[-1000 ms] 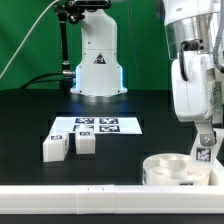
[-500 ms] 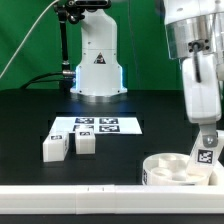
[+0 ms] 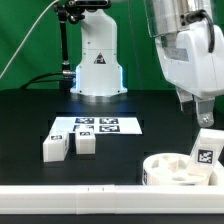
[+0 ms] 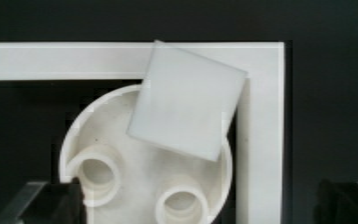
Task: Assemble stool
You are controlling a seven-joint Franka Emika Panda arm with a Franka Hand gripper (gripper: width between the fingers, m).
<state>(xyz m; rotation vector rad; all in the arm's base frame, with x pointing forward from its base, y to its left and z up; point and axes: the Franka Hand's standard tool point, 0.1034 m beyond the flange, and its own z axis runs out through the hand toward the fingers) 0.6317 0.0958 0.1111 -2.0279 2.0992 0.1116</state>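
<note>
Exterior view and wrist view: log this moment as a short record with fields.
seat: round white disc with holes, by the rail, at the exterior view's right
leg at seat: tagged leg stands tilted on the seat's right part
loose legs: two on the table, exterior view's left
marker board: flat, behind the loose legs
gripper: open, above the tilted leg, holding nothing
stage: no leg visibly fixed to the seat yet
</note>
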